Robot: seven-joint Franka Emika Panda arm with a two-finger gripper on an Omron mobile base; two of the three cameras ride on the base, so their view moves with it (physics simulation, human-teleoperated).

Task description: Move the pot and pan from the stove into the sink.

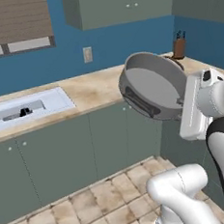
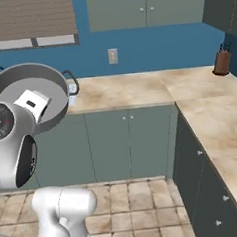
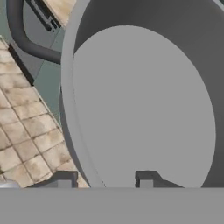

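- The gripper [image 3: 105, 180] is clamping the rim of the grey metal pot [image 1: 152, 85], with 1 dark fingertip [image 3: 146, 178] sitting inside the wall and the other outside it; the jaws are standing partly apart, closed on the thin wall.
- The pot is being held in the air, clear of the counter [image 1: 90, 89], tipped steeply so that its open mouth and flat bottom are facing the cameras.
- In the left base view the pot is hanging in front of the beige countertop and above the grey-green lower cabinet doors [image 1: 109, 138], with 1 dark loop handle [image 1: 143, 104] showing at its lower edge.
- In the right base view the pot [image 2: 30, 89] is sitting partly behind the arm's white wrist, and a dark loop handle [image 2: 71, 79] is sticking out at its right side.
- The white sink [image 1: 54, 101] is lying set into the counter well to the left of the pot in the left base view.
- A knife block [image 1: 178, 47] is standing on the counter near the blue wall, behind and to the right of the pot.
- In the hand view the tan tiled floor [image 3: 24, 127] is showing beside the pot's outer wall.
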